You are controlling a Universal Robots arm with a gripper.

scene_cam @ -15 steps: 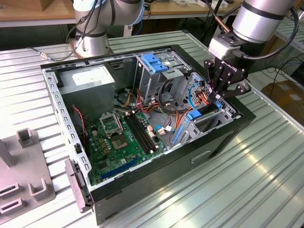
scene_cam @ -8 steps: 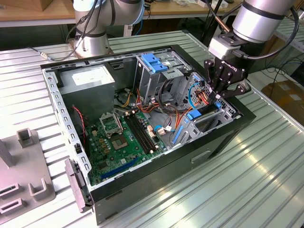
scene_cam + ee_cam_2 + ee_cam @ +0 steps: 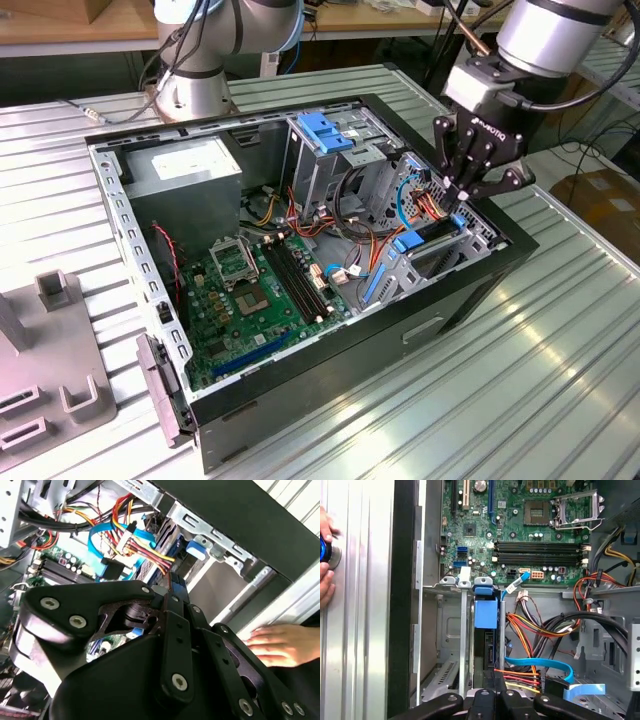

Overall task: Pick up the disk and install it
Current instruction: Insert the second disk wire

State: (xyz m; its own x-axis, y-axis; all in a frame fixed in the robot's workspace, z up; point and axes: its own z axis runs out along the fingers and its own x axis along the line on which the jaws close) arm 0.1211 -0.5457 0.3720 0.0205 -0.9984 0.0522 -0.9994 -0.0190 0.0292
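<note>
A ribbed metal table [image 3: 560,330] is carrying an open computer case [image 3: 470,290], with wooden benches running behind; the gripper [image 3: 462,192] is hanging over the drive bay at the case's corner toward the exterior view's right, its fingers drawn close together over the disk [image 3: 432,235], though whether they are pinching it I cannot tell. The disk is sitting in that bay, its blue end tab [image 3: 485,614] facing the motherboard [image 3: 520,525]; coloured wires [image 3: 135,545] are trailing beside it, and a person's hand [image 3: 282,644] is resting on the table outside the case.
</note>
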